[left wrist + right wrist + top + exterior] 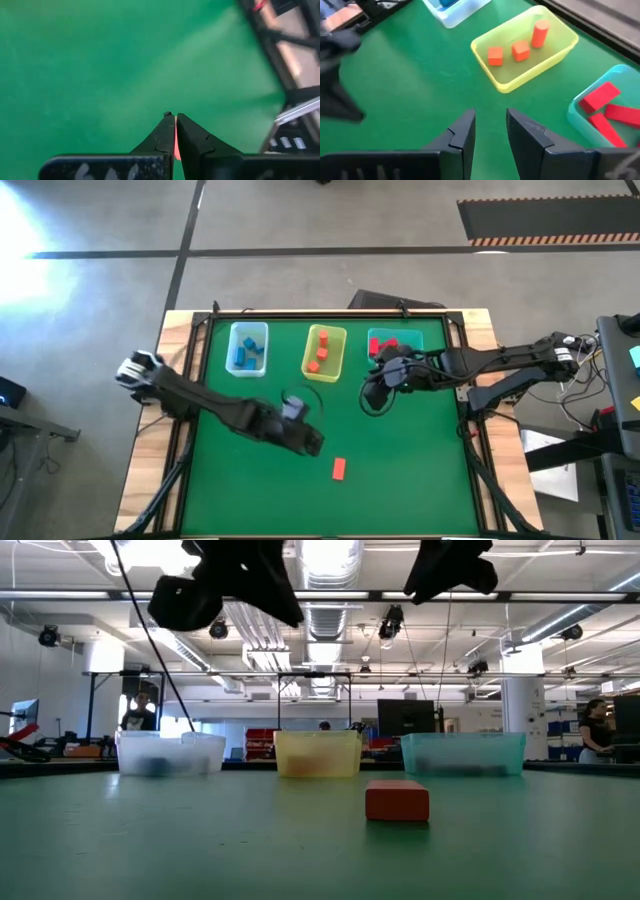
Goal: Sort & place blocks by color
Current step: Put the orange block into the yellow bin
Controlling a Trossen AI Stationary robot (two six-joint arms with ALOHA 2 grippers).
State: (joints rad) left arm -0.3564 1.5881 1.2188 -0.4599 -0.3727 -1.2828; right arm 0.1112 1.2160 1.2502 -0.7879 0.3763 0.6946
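Note:
One orange-red bar [339,469] lies flat on the green mat, alone in the low view [397,800]. My left gripper [316,445] hovers above the mat just to the far left of it. In the left wrist view its fingers [172,116] are shut, and a thin orange-red sliver shows through the slit between them. My right gripper [372,383] hangs open and empty [490,117] over the mat, just in front of the teal bin. Blue blocks [246,355] lie in the clear bin, orange ones [512,50] in the yellow bin, red bars [607,107] in the teal bin.
Three bins stand in a row along the far edge: clear-bluish [248,330], yellow [338,340] and teal [412,340]. Both arms hang high above the mat in the low view. Bare green mat stretches across the near half. A dark cable loops below the right wrist [375,402].

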